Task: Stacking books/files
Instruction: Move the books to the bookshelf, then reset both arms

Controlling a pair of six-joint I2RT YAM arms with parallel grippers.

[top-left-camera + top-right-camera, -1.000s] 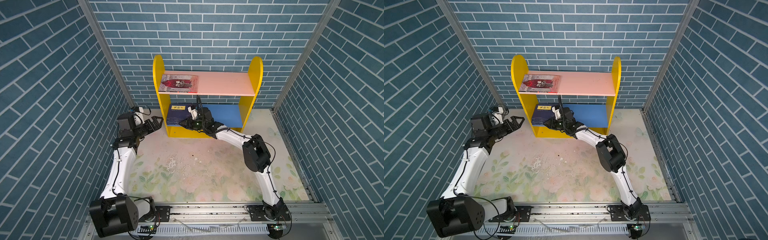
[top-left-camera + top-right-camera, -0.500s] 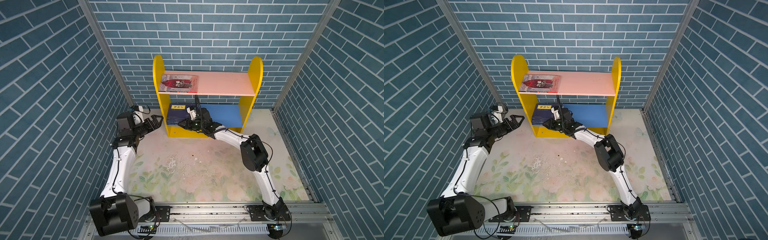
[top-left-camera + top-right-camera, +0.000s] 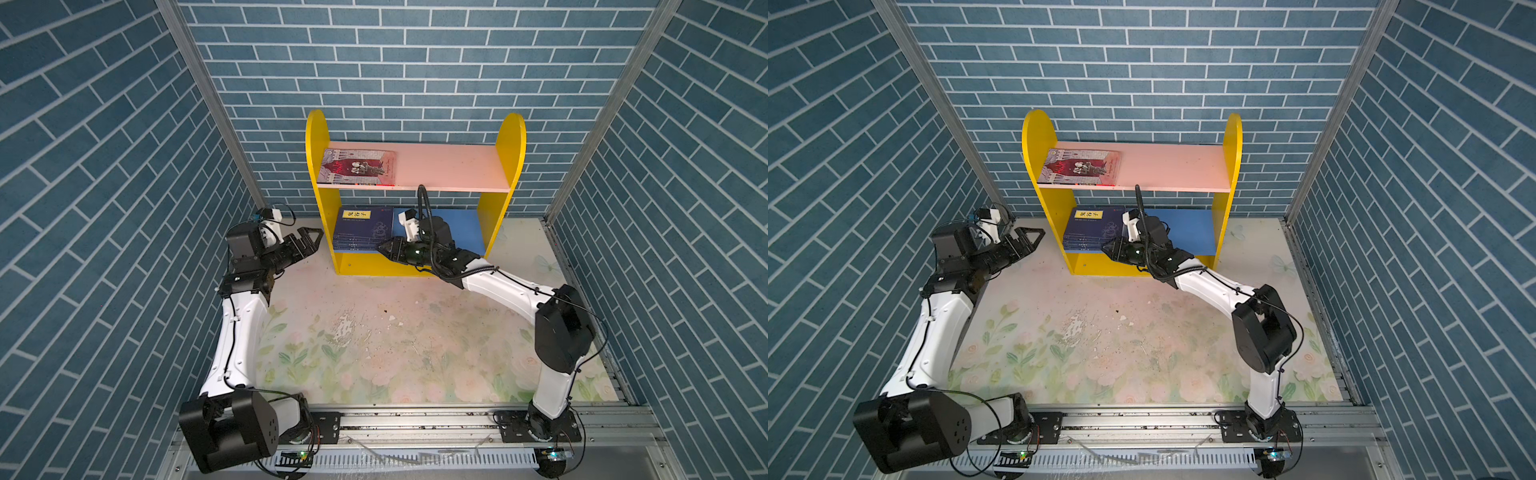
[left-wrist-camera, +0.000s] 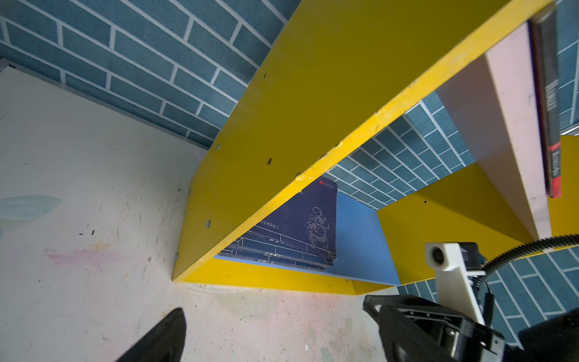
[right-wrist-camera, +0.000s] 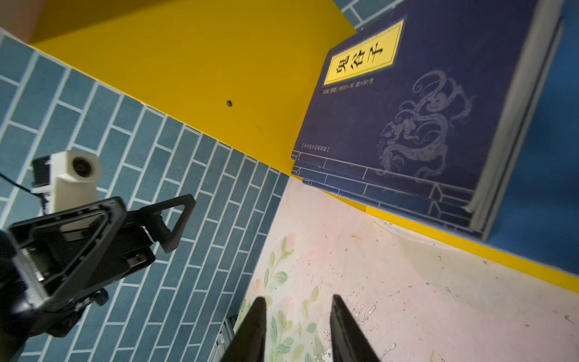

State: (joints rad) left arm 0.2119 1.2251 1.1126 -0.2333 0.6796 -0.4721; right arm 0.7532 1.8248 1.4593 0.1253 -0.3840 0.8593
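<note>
Several dark navy books [image 3: 360, 230] [image 3: 1092, 230] with a yellow title strip lie stacked flat at the left end of the blue lower shelf [image 3: 461, 232]. The wrist views also show the navy stack [image 5: 407, 119] [image 4: 300, 228]. A red-pink illustrated book [image 3: 358, 167] [image 3: 1081, 167] lies alone on the pink upper shelf. My right gripper [image 3: 380, 247] [image 5: 298, 297] hovers just in front of the stack's near right corner, its jaws apart with only floor between them. Left of the shelf, over the floor, my left gripper [image 3: 311, 243] [image 4: 275, 313] is wide open and empty.
The yellow-sided bookshelf [image 3: 318, 137] stands against the back brick wall. The flower-patterned floor [image 3: 374, 332] spreads in front of it. Brick walls close in on both sides. The right part of the upper shelf [image 3: 449, 166] is bare.
My right gripper's jaws have parted in front of the navy stack, and that arm's elbow has swung out to the right and nearer. The left arm has barely moved.
</note>
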